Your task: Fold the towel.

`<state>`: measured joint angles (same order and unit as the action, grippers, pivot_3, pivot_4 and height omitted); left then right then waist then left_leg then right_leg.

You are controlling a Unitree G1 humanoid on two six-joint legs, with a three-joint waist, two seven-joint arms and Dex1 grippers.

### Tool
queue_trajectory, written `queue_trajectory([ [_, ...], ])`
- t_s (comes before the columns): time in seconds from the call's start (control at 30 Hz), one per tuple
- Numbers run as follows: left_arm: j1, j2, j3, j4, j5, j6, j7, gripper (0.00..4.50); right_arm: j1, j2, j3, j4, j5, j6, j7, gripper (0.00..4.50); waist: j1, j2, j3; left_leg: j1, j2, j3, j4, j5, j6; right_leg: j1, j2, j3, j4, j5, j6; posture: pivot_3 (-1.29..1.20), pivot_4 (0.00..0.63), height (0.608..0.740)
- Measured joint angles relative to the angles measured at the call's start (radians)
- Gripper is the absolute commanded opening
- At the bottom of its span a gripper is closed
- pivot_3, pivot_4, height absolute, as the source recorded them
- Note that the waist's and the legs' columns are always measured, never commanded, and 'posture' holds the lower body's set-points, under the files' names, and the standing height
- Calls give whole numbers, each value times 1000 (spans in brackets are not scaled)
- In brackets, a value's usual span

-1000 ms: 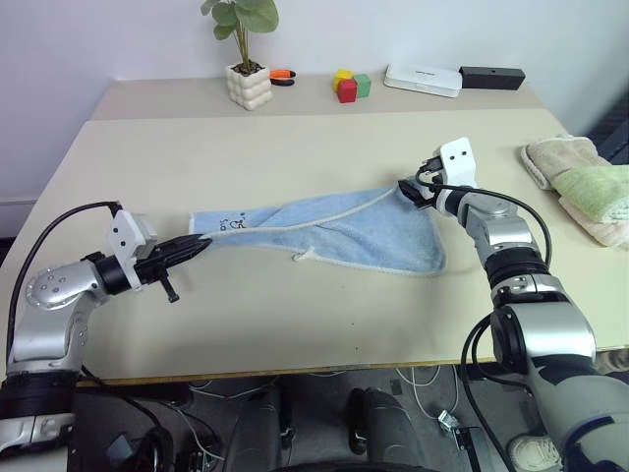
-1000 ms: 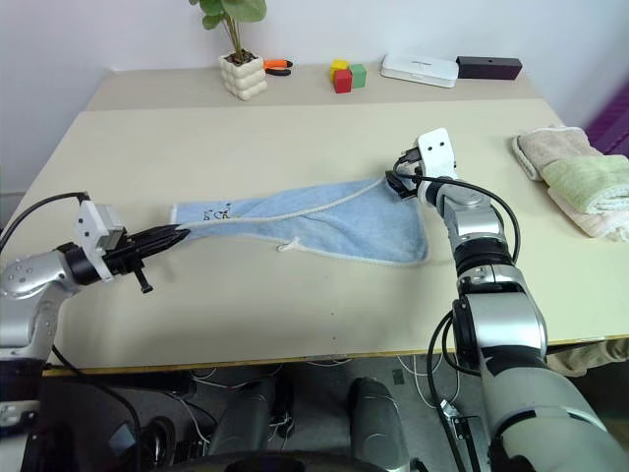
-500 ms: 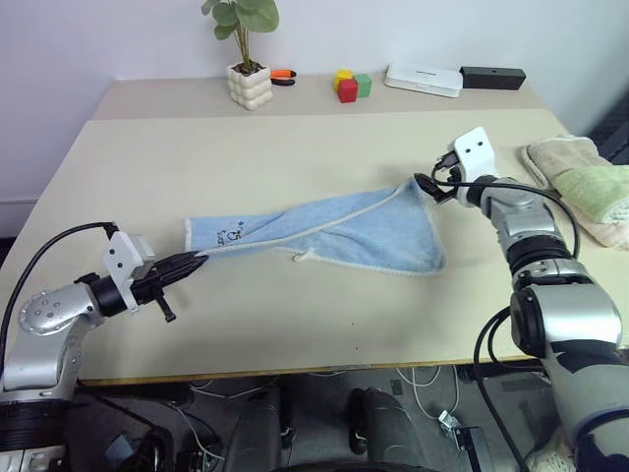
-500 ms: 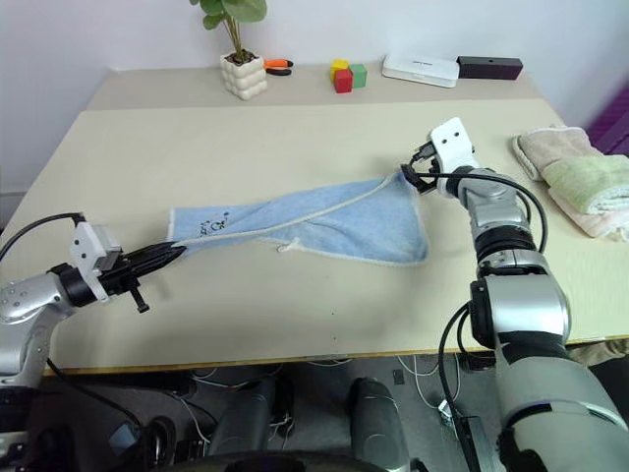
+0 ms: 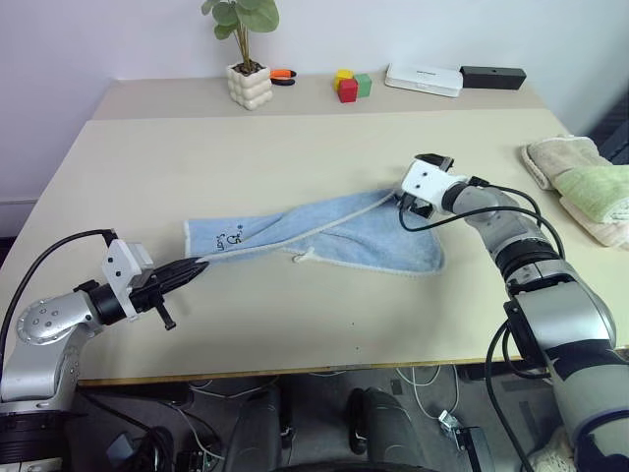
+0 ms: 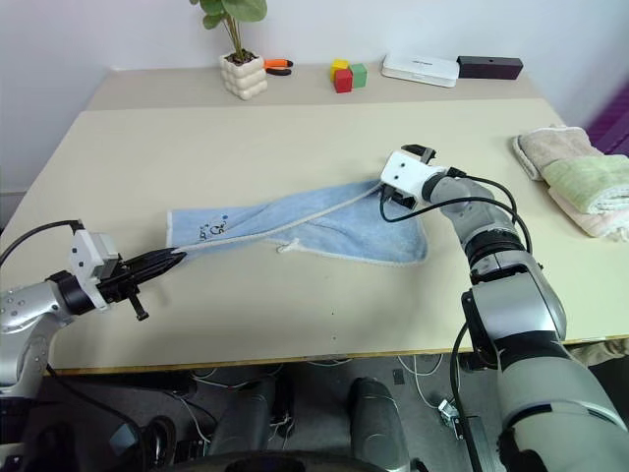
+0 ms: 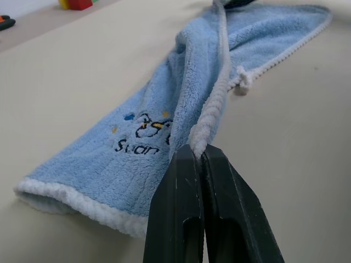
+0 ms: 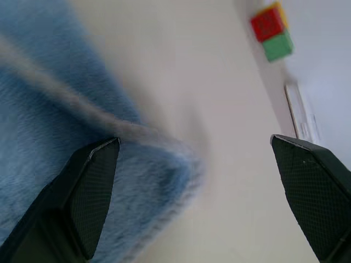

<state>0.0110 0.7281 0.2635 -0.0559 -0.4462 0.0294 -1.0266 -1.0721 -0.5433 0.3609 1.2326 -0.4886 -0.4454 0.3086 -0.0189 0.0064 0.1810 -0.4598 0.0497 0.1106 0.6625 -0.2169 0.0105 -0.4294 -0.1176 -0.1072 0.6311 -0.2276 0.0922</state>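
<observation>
Towel (image 5: 334,234), light blue terry, lies stretched in a long twisted band across the middle of the table (image 5: 295,147), wider at the robot's right end and narrowing toward the left. Small dark cartoon print with lettering sits near the left end, facing up. Pale stitched hem runs along the band as a raised cord; a short loop tag sticks out from the near edge.

Left hand (image 5: 197,267): fingers pressed together, pinching the hem cord at the towel's left near corner. In the left wrist view the two black fingers (image 7: 186,219) meet around the white cord with no gap between them. The hand sits low over the table near its front left edge.

Right hand (image 6: 398,197): fingers spread wide, holding nothing. In the right wrist view the two finger pads (image 8: 90,192) stand far apart, with the towel's right corner and its hem lying between and below them on the table. Whether a pad touches the cloth cannot be told.

Beige folded towel (image 5: 562,157) and pale green folded towel (image 5: 598,189) lie stacked at the table's right edge, well apart from the blue towel. Potted plant (image 5: 246,59), red, yellow and green blocks (image 5: 350,85), white flat box (image 5: 423,79) and black box (image 5: 491,76) line the far edge.
</observation>
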Motion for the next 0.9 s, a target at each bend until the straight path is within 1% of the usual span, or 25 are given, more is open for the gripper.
queue_trajectory([
  [0.2,34,0,11,-36,-3,0,6,36,-57,7,133,34,-161,-3,-147,4500,-4,0,0,0,0,0,0,0,0,0,0,0,0,0,0,0,150,740],
  [0.23,39,-1,15,-39,-3,0,6,0,-61,9,143,39,-175,-3,-162,3960,-3,0,0,0,0,0,0,0,0,0,0,0,0,0,0,0,150,740],
  [0.27,49,-1,24,-43,-3,-2,6,0,-66,13,156,47,-193,-2,-182,3656,-3,0,0,0,0,0,0,0,0,0,0,0,0,0,0,0,150,740],
  [0.3,58,-1,30,-48,-3,-4,7,0,-67,15,171,54,-207,-3,-194,3211,-2,0,0,0,0,0,0,0,0,0,0,0,0,0,0,0,150,740],
  [0.43,77,-9,36,-69,-4,-11,9,0,-69,35,222,73,-263,-2,-233,1120,-4,0,0,0,0,0,0,0,-1,-1,0,1,0,0,0,0,150,740],
  [0.5,84,-10,39,-76,-4,-16,11,0,-71,52,243,76,-286,-1,-259,177,-6,0,0,0,0,0,-1,1,-1,-1,0,1,1,0,0,0,150,740],
  [0.53,89,-10,41,-77,-4,-16,13,0,-78,53,244,77,-288,-1,-265,31,-7,0,0,0,0,1,-1,1,-1,-1,0,1,1,0,0,0,150,740],
  [0.73,97,-13,51,-77,-9,-17,23,0,-92,45,247,81,-295,-2,-274,31,-8,0,0,0,0,1,-1,1,-1,-1,0,1,0,0,0,0,150,740],
  [0.9,69,-25,53,-49,7,-19,58,0,-87,-22,224,74,-269,-55,-229,31,-5,0,0,0,0,1,-1,1,-1,-1,0,1,0,0,0,0,150,740],
])
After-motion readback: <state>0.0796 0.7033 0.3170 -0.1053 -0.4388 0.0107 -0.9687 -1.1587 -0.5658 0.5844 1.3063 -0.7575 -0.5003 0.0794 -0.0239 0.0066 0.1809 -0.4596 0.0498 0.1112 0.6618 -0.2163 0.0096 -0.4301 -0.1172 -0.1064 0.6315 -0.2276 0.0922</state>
